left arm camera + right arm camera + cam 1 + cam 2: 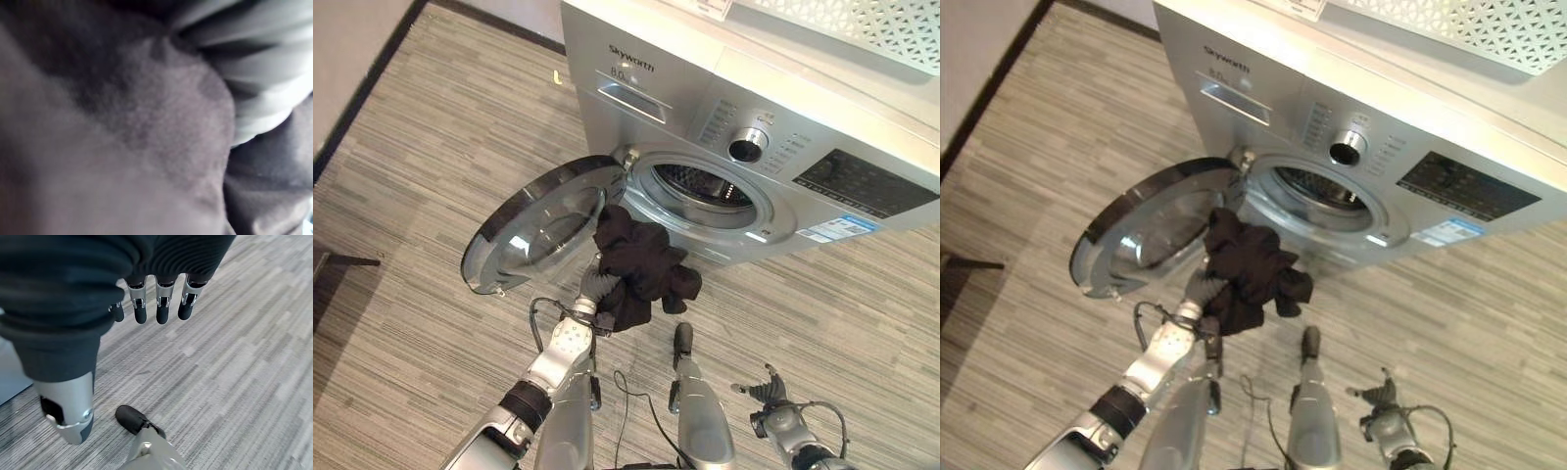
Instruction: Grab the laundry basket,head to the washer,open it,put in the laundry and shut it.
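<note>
A silver front-loading washing machine (773, 127) stands on striped grey flooring (431, 196), its round glass door (543, 225) swung wide open toward the robot's left. In front of the drum opening (703, 188), the left hand (598, 285) holds up a bundle of black laundry (641, 262), its fingers buried in the cloth, so their grip cannot be made out. The right hand (156, 298) hangs low over the floor at the robot's right side, fingers straight and apart, holding nothing.
</note>
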Motion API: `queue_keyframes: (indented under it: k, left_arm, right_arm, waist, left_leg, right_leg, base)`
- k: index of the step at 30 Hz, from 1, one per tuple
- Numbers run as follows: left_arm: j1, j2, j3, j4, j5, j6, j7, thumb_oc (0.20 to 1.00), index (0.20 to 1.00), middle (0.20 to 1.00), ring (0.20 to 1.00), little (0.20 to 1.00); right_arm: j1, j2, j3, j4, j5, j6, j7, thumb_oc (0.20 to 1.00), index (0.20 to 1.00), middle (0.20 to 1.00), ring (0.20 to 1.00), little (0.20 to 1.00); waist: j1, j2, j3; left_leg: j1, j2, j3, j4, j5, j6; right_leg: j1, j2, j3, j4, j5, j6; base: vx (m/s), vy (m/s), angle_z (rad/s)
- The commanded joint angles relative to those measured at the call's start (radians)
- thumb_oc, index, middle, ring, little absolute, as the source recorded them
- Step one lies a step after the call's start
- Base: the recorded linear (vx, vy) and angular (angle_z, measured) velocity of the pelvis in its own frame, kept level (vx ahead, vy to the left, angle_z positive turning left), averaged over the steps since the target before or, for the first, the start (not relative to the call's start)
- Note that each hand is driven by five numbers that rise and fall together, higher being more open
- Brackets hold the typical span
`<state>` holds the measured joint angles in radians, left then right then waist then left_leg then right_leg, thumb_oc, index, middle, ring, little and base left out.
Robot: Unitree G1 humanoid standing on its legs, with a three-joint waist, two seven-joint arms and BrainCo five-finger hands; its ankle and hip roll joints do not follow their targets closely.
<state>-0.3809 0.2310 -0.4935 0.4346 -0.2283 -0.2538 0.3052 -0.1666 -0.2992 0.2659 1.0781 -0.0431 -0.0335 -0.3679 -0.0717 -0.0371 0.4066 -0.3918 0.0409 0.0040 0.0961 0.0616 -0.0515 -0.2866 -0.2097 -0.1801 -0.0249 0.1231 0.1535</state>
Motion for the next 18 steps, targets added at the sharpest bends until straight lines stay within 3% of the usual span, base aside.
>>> queue_keyframes:
  k: [1,4,5,6,7,8,9,10,12,15,16,18]
  left_arm:
    - [-0.110,0.010,0.000,-0.015,0.001,-0.084,0.063,0.200,0.200,0.200,0.200,0.200]
    - [-0.154,0.007,0.005,-0.007,0.008,-0.086,0.088,0.200,0.200,0.200,0.200,0.200]
    - [-0.190,-0.004,-0.009,0.002,0.018,-0.080,0.097,0.200,0.200,0.200,0.200,0.200]
    - [-0.190,-0.004,-0.009,0.002,0.018,-0.080,0.097,0.200,0.200,0.200,0.200,0.200]
    - [-0.188,-0.010,-0.014,-0.002,0.027,-0.078,0.087,0.200,0.200,0.200,0.200,0.200]
    - [-0.188,-0.010,-0.014,-0.002,0.027,-0.078,0.087,0.200,0.200,0.200,0.200,0.200]
    - [-0.190,-0.025,-0.042,-0.004,0.033,-0.079,0.087,0.200,0.200,0.200,0.200,0.200]
    - [-0.198,-0.025,-0.069,-0.005,0.028,-0.077,0.066,0.200,0.200,0.200,0.200,0.200]
    - [-0.191,-0.014,-0.073,-0.013,0.033,-0.077,0.056,0.200,0.200,0.200,0.200,0.200]
    - [-0.185,-0.013,-0.076,-0.014,0.037,-0.079,0.039,0.200,0.200,0.200,0.200,0.200]
    - [-0.176,-0.004,-0.078,-0.020,0.033,-0.080,0.031,0.200,0.200,0.200,0.200,0.200]
    - [-0.172,-0.002,-0.087,-0.019,0.037,-0.077,0.027,0.200,0.200,0.200,0.200,0.200]
  right_arm:
    - [0.020,0.030,0.086,-0.026,-0.019,-0.014,-0.013,1.000,1.000,1.000,1.000,1.000]
    - [0.008,0.031,0.111,-0.030,-0.038,-0.011,-0.011,1.000,1.000,1.000,1.000,1.000]
    - [0.016,0.026,0.099,-0.034,-0.026,-0.014,-0.014,1.000,1.000,1.000,1.000,1.000]
    - [0.016,0.026,0.099,-0.034,-0.026,-0.014,-0.014,1.000,1.000,1.000,1.000,1.000]
    - [0.040,0.025,0.087,-0.042,-0.020,-0.019,-0.008,1.000,1.000,1.000,1.000,1.000]
    - [0.040,0.025,0.087,-0.043,-0.020,-0.019,-0.008,1.000,1.000,1.000,1.000,1.000]
    - [0.092,0.012,0.070,-0.051,-0.015,-0.016,-0.005,1.000,1.000,1.000,1.000,1.000]
    - [0.115,0.007,0.045,-0.051,-0.011,-0.011,0.005,1.000,1.000,1.000,1.000,1.000]
    - [0.094,0.001,0.038,-0.021,-0.008,-0.004,0.002,1.000,1.000,1.000,1.000,1.000]
    - [0.084,0.000,0.028,-0.014,-0.001,-0.002,-0.004,1.000,1.000,1.000,1.000,1.000]
    - [0.073,-0.004,0.013,-0.025,0.002,0.000,-0.009,1.000,1.000,1.000,1.000,1.000]
    - [0.073,0.002,0.014,-0.034,0.000,0.000,-0.011,1.000,1.000,1.000,1.000,1.000]
  waist:
    - [0.004,-0.083,-0.045]
    - [-0.003,-0.089,-0.037]
    - [-0.020,-0.083,-0.028]
    - [-0.020,-0.082,-0.028]
    - [-0.034,-0.066,-0.035]
    - [-0.034,-0.066,-0.034]
    - [-0.047,-0.051,-0.026]
    - [-0.071,-0.029,-0.020]
    - [-0.078,-0.014,-0.009]
    - [-0.074,-0.002,0.001]
    - [-0.065,-0.013,0.012]
    - [-0.063,-0.023,0.023]
  left_leg:
    - [-0.011,0.023,-0.044,0.055,-0.131,-0.008]
    - [-0.031,0.027,-0.038,0.064,-0.134,-0.011]
    - [-0.067,0.052,0.076,0.138,-0.151,-0.006]
    - [-0.069,0.053,0.075,0.141,-0.153,-0.006]
    - [-0.023,0.105,0.168,0.128,-0.178,-0.017]
    - [-0.023,0.105,0.168,0.128,-0.178,-0.017]
    - [-0.063,0.065,0.151,0.224,-0.217,0.010]
    - [-0.084,0.044,0.143,0.272,-0.241,0.032]
    - [-0.082,0.023,0.129,0.289,-0.270,0.047]
    - [-0.056,0.023,0.112,0.272,-0.280,0.035]
    - [-0.048,0.022,0.101,0.284,-0.269,0.020]
    - [-0.045,0.019,0.089,0.288,-0.269,0.017]
  right_leg:
    - [-0.124,-0.057,0.028,0.061,-0.013,0.022]
    - [-0.129,-0.057,0.022,0.058,-0.016,0.021]
    - [-0.111,-0.090,-0.011,0.054,-0.023,0.023]
    - [-0.112,-0.089,-0.011,0.054,-0.023,0.023]
    - [-0.084,-0.094,-0.026,0.062,-0.054,0.030]
    - [-0.083,-0.094,-0.026,0.062,-0.054,0.030]
    - [-0.080,-0.118,0.003,0.126,-0.072,0.015]
    - [-0.123,-0.130,0.052,0.263,-0.098,0.007]
    - [-0.183,-0.112,0.143,0.337,-0.101,0.010]
    - [-0.170,-0.108,0.173,0.238,-0.072,0.023]
    - [-0.154,-0.151,0.154,0.119,-0.037,0.025]
    - [-0.138,-0.160,0.143,0.105,-0.026,0.034]
  base:
    - [-0.02,-0.062,0.16]
    - [-0.03,-0.049,0.11]
    - [-0.04,-0.026,0.01]
    - [0.06,0.005,0.11]
    - [0.09,0.028,0.52]
    - [0.04,0.243,0.66]
    - [-0.03,0.305,0.61]
    - [-0.02,0.394,0.33]
    - [0.03,0.168,0.51]
    - [0.15,-0.116,0.29]
    - [0.06,-0.247,0.16]
    - [0.05,-0.216,0.26]
